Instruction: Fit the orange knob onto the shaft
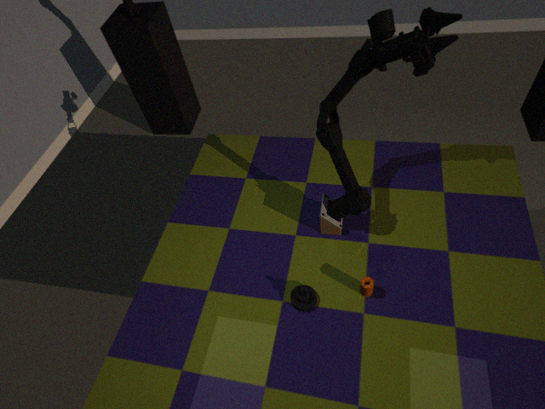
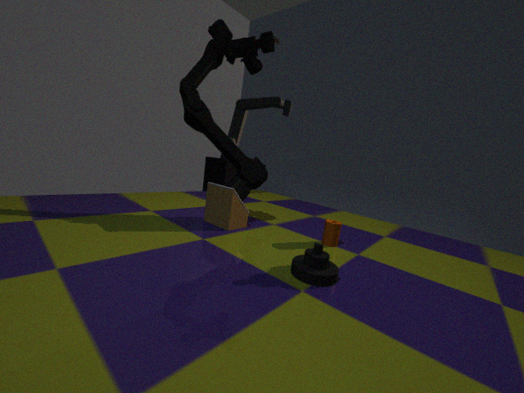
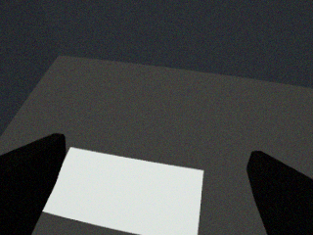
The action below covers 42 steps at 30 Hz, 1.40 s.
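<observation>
The orange knob [image 1: 366, 286] [image 2: 331, 233] stands upright on the checkered floor, with its hole facing up. The round dark pedestal [image 1: 303, 298] [image 2: 314, 270] stands near it, to its left in the top view. Its short shaft [image 2: 318, 248] points up and is bare; its flat side cannot be made out. My gripper [image 1: 459, 27] [image 3: 159, 152] is open and empty, raised high and far from both knob and pedestal. In the wrist view the two dark fingers stand wide apart, and neither knob nor pedestal shows there.
A wedge-shaped block [image 1: 330, 225] [image 2: 219, 207] with a pale sloping face stands beside the arm's base. A tall dark box [image 1: 153, 70] stands at the back left, and another dark block [image 1: 536, 110] at the right edge. A bright white rectangle [image 3: 127, 188] shows in the wrist view.
</observation>
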### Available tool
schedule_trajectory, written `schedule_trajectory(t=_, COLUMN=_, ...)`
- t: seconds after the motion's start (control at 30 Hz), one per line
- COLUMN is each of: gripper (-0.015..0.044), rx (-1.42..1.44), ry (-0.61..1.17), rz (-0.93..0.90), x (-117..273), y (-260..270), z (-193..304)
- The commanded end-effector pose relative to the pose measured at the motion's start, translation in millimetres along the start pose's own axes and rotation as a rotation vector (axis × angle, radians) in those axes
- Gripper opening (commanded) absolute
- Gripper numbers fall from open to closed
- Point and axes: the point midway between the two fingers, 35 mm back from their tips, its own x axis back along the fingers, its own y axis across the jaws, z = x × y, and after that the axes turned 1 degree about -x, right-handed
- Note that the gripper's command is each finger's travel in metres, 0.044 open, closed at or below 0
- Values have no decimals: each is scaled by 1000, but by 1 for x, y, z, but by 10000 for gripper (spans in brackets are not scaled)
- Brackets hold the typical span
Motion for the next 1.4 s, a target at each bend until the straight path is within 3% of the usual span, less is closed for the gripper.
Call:
schedule_trajectory(t=0.0, gripper=426, rx=0, ry=0, rz=0, x=0, y=0, z=0)
schedule_trajectory(t=0.43, gripper=440, rx=-97, ry=-259, rz=-319, x=-85, y=83, z=-122)
schedule_trajectory(t=0.77, gripper=440, rx=-332, ry=-423, rz=-751, x=-105, y=194, z=-232)
schedule_trajectory(t=1.07, gripper=440, rx=-638, ry=-371, rz=-1282, x=-70, y=320, z=-302)
schedule_trajectory(t=1.37, gripper=440, rx=-1013, ry=3, rz=-1894, x=21, y=435, z=-334)
